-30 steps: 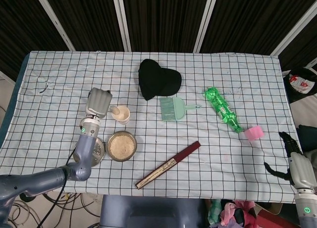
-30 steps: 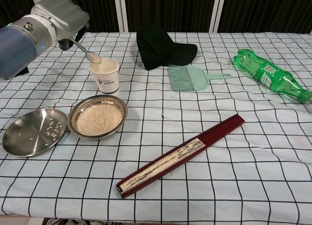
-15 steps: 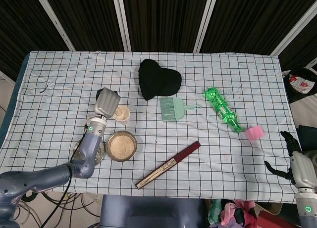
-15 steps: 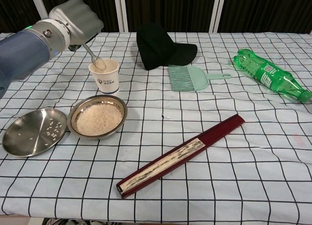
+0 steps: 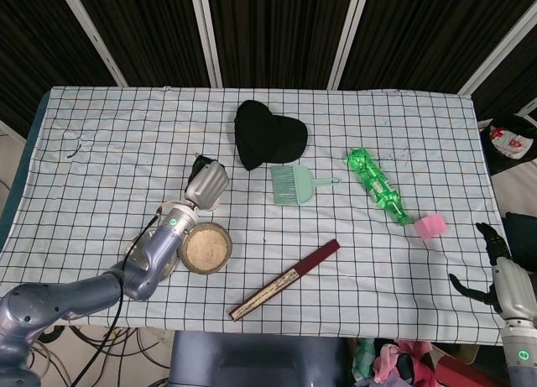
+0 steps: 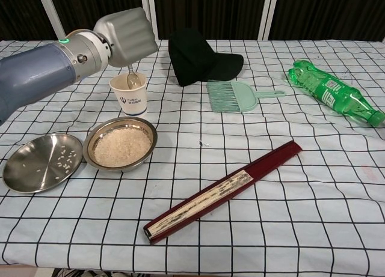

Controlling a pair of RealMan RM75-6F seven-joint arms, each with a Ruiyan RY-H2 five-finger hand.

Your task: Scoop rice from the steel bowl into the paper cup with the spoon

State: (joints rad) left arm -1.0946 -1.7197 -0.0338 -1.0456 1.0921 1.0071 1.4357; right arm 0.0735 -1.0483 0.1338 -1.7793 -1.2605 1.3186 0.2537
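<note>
The steel bowl (image 6: 120,146) sits near the front left of the table (image 6: 289,229), round and shiny, filled with a flat bed of pale rice (image 6: 122,147). Just behind it stands the paper cup (image 6: 129,96), white with a small dark logo, upright and apart from the bowl. The spoon (image 6: 133,78) hangs nearly vertical with its bowl dipped inside the cup's mouth; what it carries cannot be told.

The left robot hand (image 6: 127,36) is fisted around the spoon's handle directly above the cup, knuckles forward, its blue-grey forearm reaching in from the left. The right robot hand (image 5: 506,276) hangs off the table's right front corner, fingers spread and holding nothing.

The table wears a white cloth with a black grid. On it lie a black cap (image 6: 198,57), a green bottle (image 6: 328,91) on its side, a closed fan (image 6: 224,190), a mint dustpan brush (image 6: 234,97), a steel plate (image 6: 42,162) with stray grains touching the bowl's left, and a pink block (image 5: 430,227). Dark curtains hang behind.
</note>
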